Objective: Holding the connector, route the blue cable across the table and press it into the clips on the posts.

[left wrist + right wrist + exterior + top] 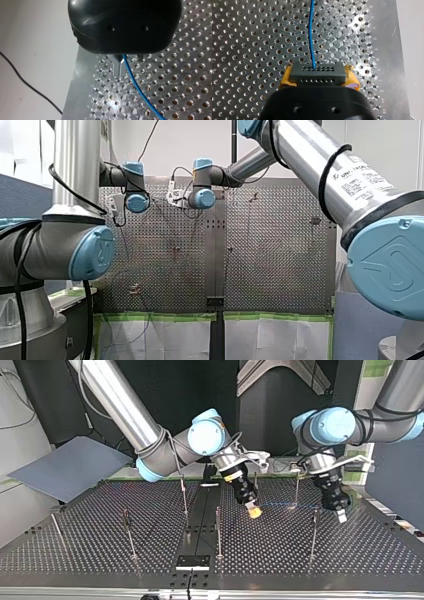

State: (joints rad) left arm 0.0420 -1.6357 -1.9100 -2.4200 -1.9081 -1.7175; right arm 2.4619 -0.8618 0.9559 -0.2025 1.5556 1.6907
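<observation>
My right gripper (318, 73) is shut on a black connector (317, 75), its yellow pads (285, 78) pressing both ends. The blue cable (311, 32) leaves the connector and runs ahead over the perforated table (249, 37). My left gripper (119, 72), black with thin metal fingers, is shut on the blue cable (140, 90), which trails away under it. In the top view my right gripper (254, 510) hangs well above the table near the middle. My left gripper (342, 514) is further right, and the cable (287, 506) stretches faintly between them.
Several thin posts stand on the table, among them one (297, 487) between the grippers, one (313, 530) in front of my left gripper and one (218, 527) near the middle. The table's edge (72, 82) lies close beside my left gripper. A black plate (192, 561) sits at the near edge.
</observation>
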